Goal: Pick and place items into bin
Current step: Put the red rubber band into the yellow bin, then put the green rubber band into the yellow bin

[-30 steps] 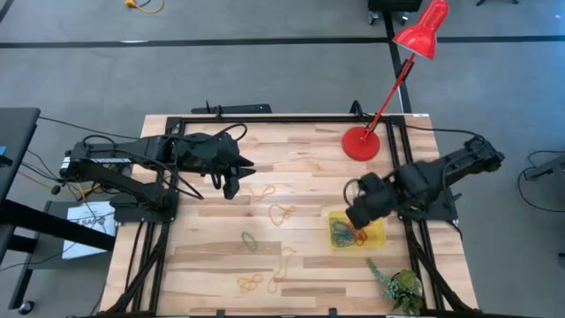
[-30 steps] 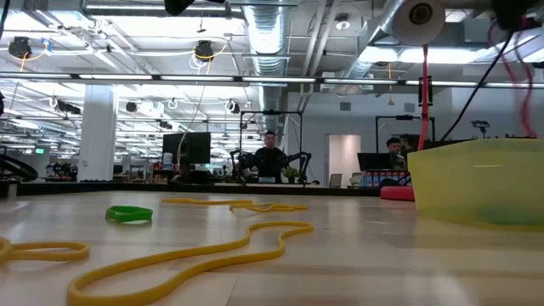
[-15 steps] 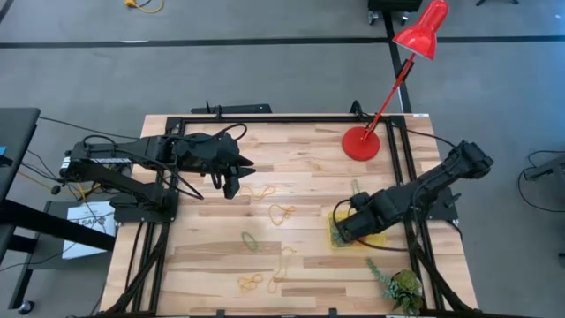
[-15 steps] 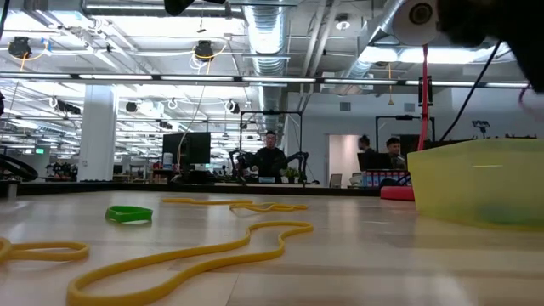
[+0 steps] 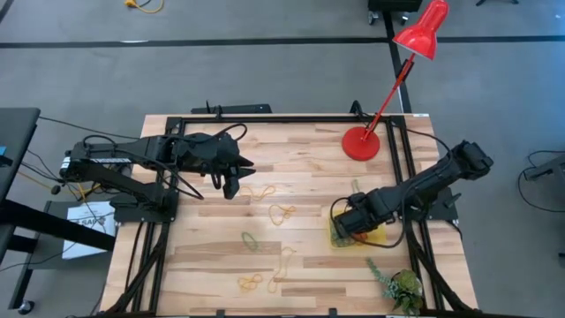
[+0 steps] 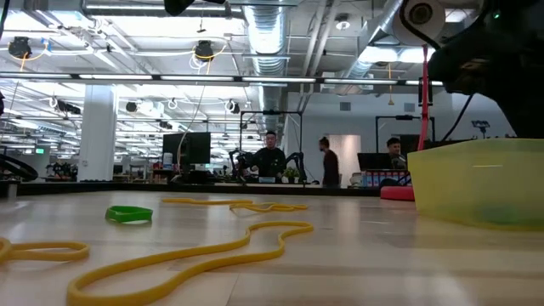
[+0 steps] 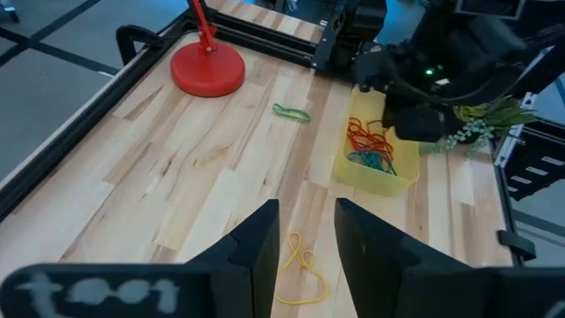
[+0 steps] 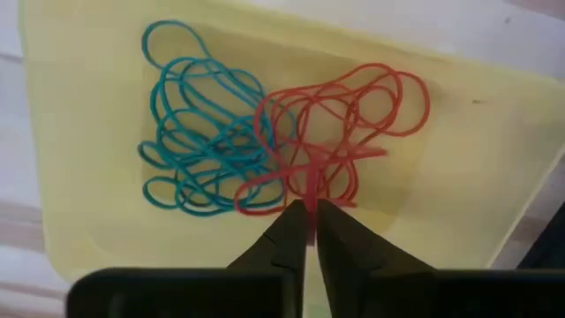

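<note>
The yellow translucent bin (image 5: pixel 371 237) sits at the table's right near side and holds a blue tangle (image 8: pixel 199 146) and a red tangle (image 8: pixel 340 128) of rubber bands. My right gripper (image 8: pixel 310 210) is low over the bin (image 8: pixel 459 132), shut on a red strand. Loose yellow bands (image 5: pixel 282 212) and a green band (image 5: pixel 250 240) lie flat on the wood mid-table. My left gripper (image 5: pixel 231 187) hovers open at the table's left far part, above a yellow band (image 7: pixel 302 263), touching nothing. My right gripper pinches one strand of the red tangle (image 8: pixel 311 181) between its two fingertips, coming from above and pointing down into the bin. The other red loops are spread on the bin's floor beside the blue bands.
A red lamp base (image 5: pixel 360 143) stands at the far right, its arm reaching over the table edge. A green plant sprig (image 5: pixel 397 283) lies at the near right corner. Another green band (image 7: pixel 291 112) lies between lamp and bin. More yellow bands (image 5: pixel 250 283) lie near the front edge.
My right arm has come down toward the bin and shifted slightly toward the table's left, bringing the gripper low inside it; in the low view the arm has dropped into sight above the bin. A person has walked through the room behind.
</note>
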